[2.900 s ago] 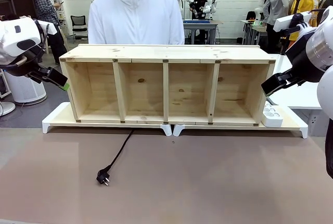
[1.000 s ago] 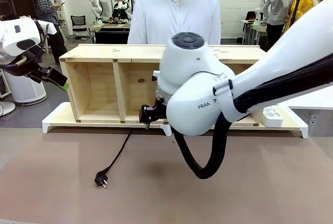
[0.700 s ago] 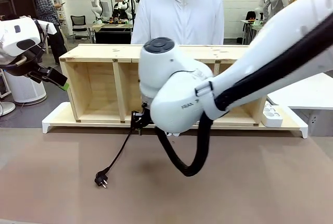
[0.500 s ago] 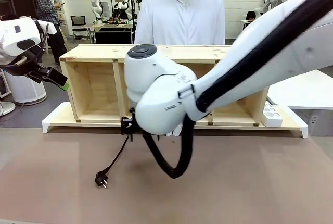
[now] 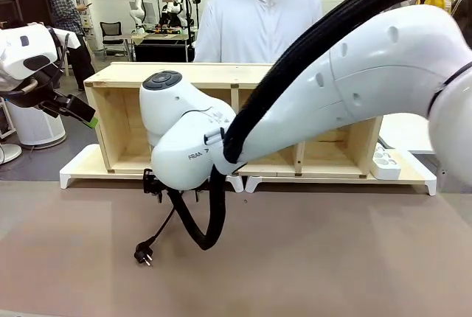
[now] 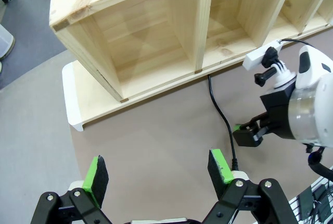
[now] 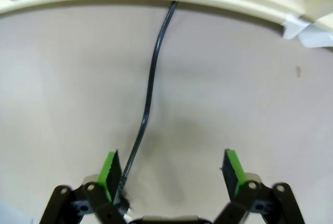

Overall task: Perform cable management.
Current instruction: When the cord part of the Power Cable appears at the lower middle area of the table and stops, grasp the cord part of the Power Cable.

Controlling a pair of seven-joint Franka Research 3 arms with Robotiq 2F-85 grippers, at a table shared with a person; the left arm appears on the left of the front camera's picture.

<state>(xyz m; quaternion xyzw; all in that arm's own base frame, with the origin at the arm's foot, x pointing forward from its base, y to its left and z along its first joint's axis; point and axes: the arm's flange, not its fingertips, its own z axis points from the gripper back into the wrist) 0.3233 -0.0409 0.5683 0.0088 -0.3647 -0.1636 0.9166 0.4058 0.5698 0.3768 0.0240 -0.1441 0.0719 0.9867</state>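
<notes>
Across the brown bench (image 5: 332, 258), before a four-bay wooden shelf (image 5: 125, 122): right gripper (image 7: 171, 168) low over the surface, spread wide, empty; left gripper (image 6: 156, 169) raised aside, equally wide, holding nothing. Close by one right-gripper pad, the cable (image 7: 148, 99), trailing from under the shelf to its plug (image 5: 144, 252).

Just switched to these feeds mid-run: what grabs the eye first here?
The big white right arm reaches across the front view from the right, hiding much of the four-bay wooden shelf. The right gripper hangs open low over the brown table, the black cable running from under the shelf past one green pad. The cable's plug lies loose on the table nearer the robot.
</notes>
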